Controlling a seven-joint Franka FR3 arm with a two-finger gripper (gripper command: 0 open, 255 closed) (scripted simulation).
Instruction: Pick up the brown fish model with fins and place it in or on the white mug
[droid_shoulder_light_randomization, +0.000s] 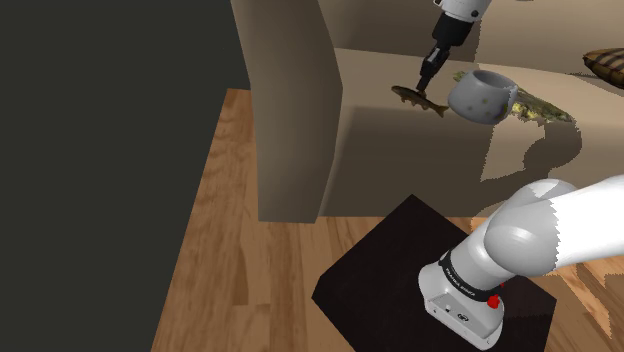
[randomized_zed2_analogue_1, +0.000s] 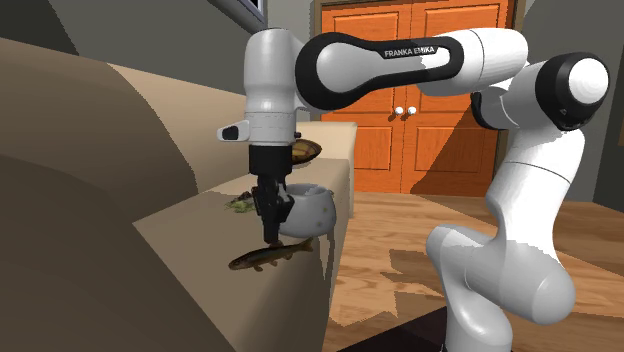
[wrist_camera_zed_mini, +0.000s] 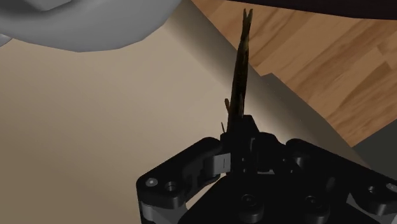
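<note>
My gripper (wrist_camera_zed_mini: 240, 149) is shut on the brown fish model (wrist_camera_zed_mini: 242, 76), which sticks out tail-first from between the fingers. In the shoulder view the gripper (droid_shoulder_light_randomization: 428, 85) holds the fish (droid_shoulder_light_randomization: 420, 100) low over the beige sofa seat (droid_shoulder_light_randomization: 400, 150), just left of the white-grey speckled mug (droid_shoulder_light_randomization: 480, 97). The mug stands upright on the seat. In the second exterior view the fish (randomized_zed2_analogue_1: 272, 258) hangs level under the gripper (randomized_zed2_analogue_1: 272, 238), in front of the mug (randomized_zed2_analogue_1: 305, 212). The mug's grey body (wrist_camera_zed_mini: 89, 22) is close beside the hand in the wrist view.
A second, greenish-yellow fish (droid_shoulder_light_randomization: 540, 108) lies behind the mug. A dark patterned cushion (droid_shoulder_light_randomization: 605, 65) sits further back on the sofa. The sofa's tall armrest (droid_shoulder_light_randomization: 290, 110) rises at the shoulder view's left. Wooden floor (droid_shoulder_light_randomization: 240, 270) lies below, orange doors (randomized_zed2_analogue_1: 420, 90) beyond.
</note>
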